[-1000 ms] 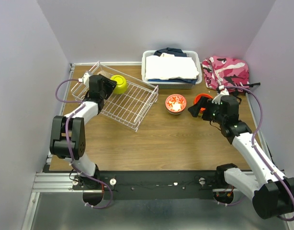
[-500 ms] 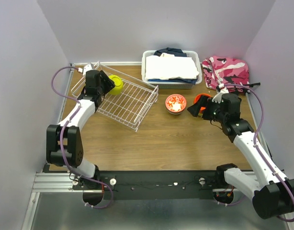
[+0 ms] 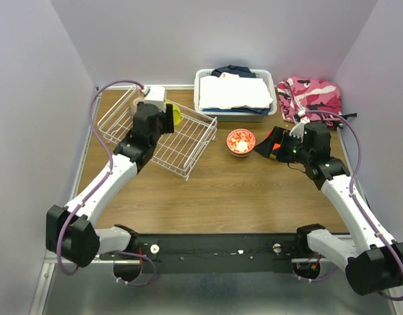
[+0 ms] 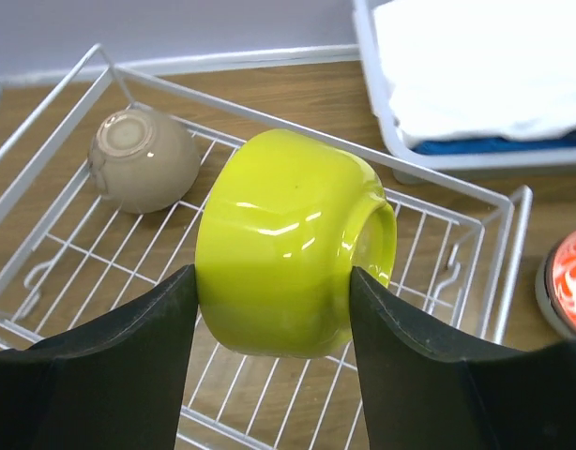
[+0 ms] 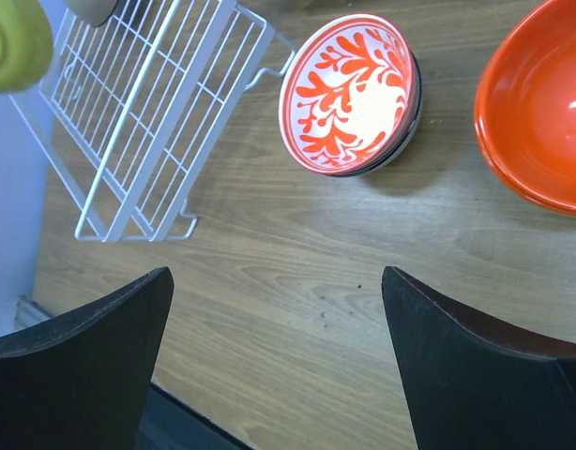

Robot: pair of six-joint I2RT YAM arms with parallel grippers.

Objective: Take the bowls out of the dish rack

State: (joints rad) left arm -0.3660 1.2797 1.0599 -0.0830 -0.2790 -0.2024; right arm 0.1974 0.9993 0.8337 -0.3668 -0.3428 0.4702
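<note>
My left gripper (image 4: 274,281) is shut on a lime-yellow bowl (image 4: 288,244) and holds it on its side above the white wire dish rack (image 4: 269,117). A taupe bowl (image 4: 143,159) lies upside down in the rack's far left corner. In the top view the left gripper (image 3: 170,118) and the lime-yellow bowl (image 3: 177,115) hang over the rack (image 3: 182,147). A red-patterned bowl (image 3: 241,141) and an orange bowl (image 3: 275,139) sit on the table right of the rack. My right gripper (image 5: 277,277) is open and empty above bare wood, near the red-patterned bowl (image 5: 352,94) and the orange bowl (image 5: 541,103).
A white plastic bin (image 3: 234,95) of folded cloth stands at the back centre. A pink camouflage cloth (image 3: 310,97) lies at the back right. Purple-grey walls close in the table on three sides. The rack's right end (image 5: 147,122) rests on the wood.
My left arm has swung right and lifted the lime-yellow bowl off the rack floor, turning it on its side. The right gripper has shifted slightly up and left by the orange bowl.
</note>
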